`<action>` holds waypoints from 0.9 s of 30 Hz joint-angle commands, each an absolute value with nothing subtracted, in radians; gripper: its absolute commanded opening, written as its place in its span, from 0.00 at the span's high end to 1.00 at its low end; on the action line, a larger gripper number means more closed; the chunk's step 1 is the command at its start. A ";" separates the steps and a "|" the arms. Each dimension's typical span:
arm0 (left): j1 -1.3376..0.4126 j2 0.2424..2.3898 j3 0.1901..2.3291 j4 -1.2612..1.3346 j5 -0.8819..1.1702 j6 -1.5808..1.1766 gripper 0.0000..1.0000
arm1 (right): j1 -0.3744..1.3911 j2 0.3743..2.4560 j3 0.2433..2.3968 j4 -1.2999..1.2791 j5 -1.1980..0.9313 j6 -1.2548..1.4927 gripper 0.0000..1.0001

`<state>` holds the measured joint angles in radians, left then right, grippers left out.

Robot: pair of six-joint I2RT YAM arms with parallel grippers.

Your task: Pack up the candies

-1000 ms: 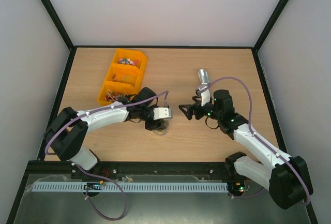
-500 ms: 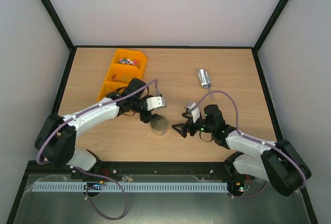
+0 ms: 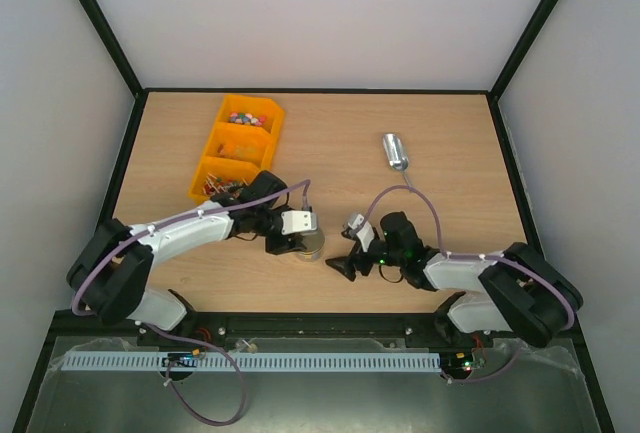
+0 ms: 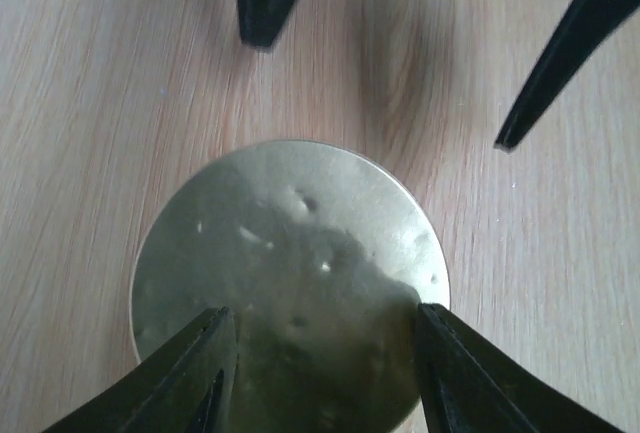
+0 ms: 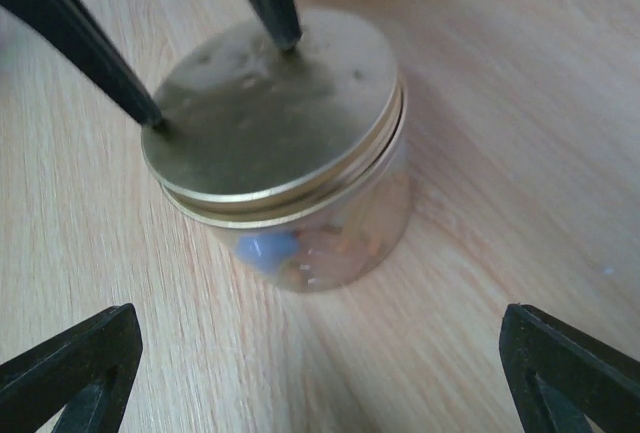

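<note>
A clear jar (image 5: 300, 233) with a gold lid (image 4: 290, 253) stands on the table (image 3: 450, 153) near the front middle (image 3: 311, 246). Small candies (image 5: 265, 251) show through its wall, one of them blue. More mixed-colour candies (image 3: 245, 119) lie in the far compartment of the yellow bin (image 3: 215, 148). My left gripper (image 4: 325, 318) is spread less wide than the lid, fingertips (image 5: 155, 123) at its rim and top. My right gripper (image 5: 318, 353) is open and empty, low on the table just right of the jar, facing it (image 3: 345, 265).
A metal scoop (image 3: 395, 151) lies on the table at the right, beyond my right arm. Thin red-and-white sticks (image 3: 222, 187) fill the bin's near compartment, just behind my left arm. Black frame rails border the table.
My left gripper has come from behind the jar down onto its lid. My right gripper has drawn nearer the front edge and sits closer to the jar.
</note>
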<state>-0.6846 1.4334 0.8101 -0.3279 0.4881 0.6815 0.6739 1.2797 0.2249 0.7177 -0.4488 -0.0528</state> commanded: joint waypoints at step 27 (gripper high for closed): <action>-0.602 1.391 0.783 -0.364 0.434 0.638 0.01 | 0.769 1.800 0.333 1.329 -0.460 -0.159 0.01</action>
